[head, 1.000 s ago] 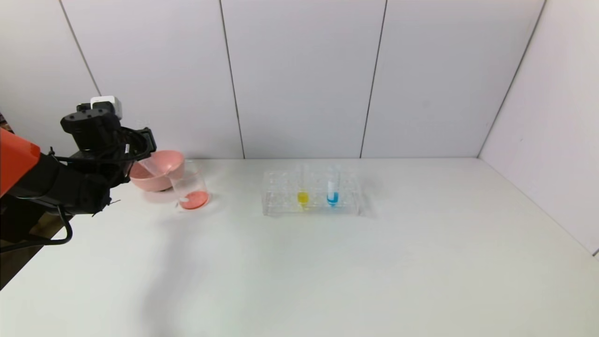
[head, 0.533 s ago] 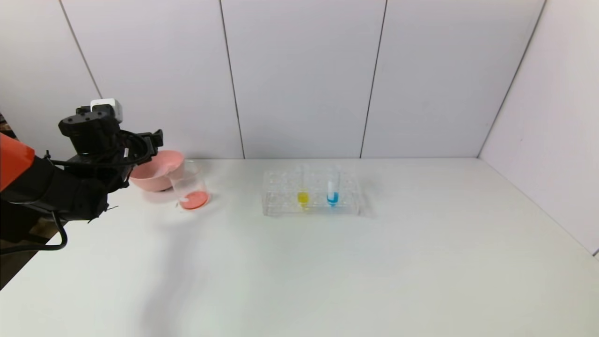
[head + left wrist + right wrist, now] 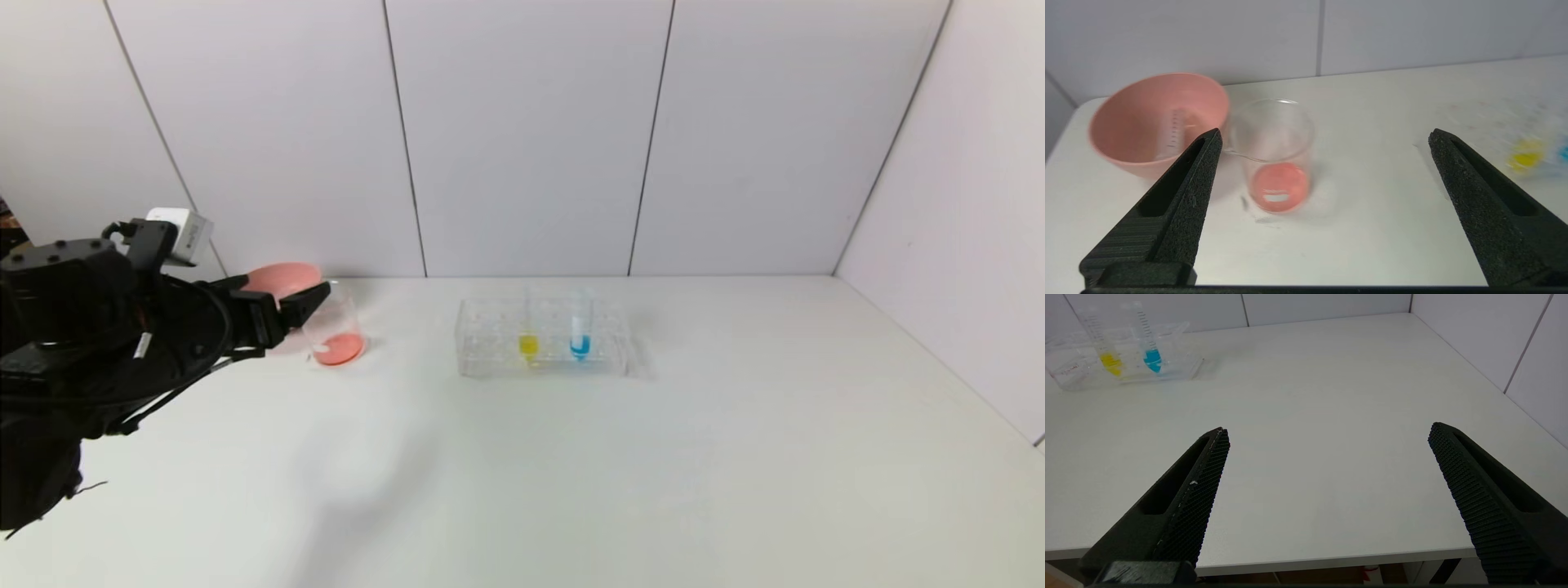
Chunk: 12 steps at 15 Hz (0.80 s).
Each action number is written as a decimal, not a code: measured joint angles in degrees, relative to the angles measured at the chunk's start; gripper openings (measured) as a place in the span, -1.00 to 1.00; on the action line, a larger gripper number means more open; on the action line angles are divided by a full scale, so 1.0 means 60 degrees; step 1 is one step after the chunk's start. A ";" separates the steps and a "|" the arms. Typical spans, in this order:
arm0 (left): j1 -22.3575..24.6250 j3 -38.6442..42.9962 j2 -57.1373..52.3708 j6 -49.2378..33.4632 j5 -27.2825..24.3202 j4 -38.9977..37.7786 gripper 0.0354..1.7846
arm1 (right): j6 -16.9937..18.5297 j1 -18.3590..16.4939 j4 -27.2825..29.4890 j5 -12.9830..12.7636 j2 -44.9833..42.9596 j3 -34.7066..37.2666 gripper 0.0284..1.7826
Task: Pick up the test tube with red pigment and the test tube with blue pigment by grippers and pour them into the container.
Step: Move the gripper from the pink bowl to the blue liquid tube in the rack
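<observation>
Left gripper point(image 3: 1323, 136), fingers spread wide and empty, faces the small clear glass beaker point(image 3: 1274, 153) of red liquid between them; a careless swing could topple it.

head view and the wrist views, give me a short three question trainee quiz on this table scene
1. True or false: the beaker holds orange-red liquid at its bottom.
2. Which tubes stand in the clear rack? A) yellow and blue B) red and blue C) red and yellow
3. Fill in: the left claw is ____, holding nothing, near the pink bowl.

Key: 1 true; 2 A; 3 open. A clear marked tube lies inside the bowl. The right claw is open too, low over the table's near edge.
</observation>
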 joint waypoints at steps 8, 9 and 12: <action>-0.5140 0.1268 -0.2637 -0.0579 -0.0376 0.1938 0.97 | 0.0000 0.0000 0.0004 0.0000 0.0000 0.0000 0.99; -0.6114 0.1126 -0.2615 -0.0845 0.0364 0.2007 0.97 | 0.0000 0.0000 0.0000 0.0004 0.0000 0.0000 0.99; -0.8594 0.0110 -0.1705 -0.1609 0.3314 0.1865 0.97 | 0.0000 0.0000 0.0000 0.0000 0.0000 0.0000 0.99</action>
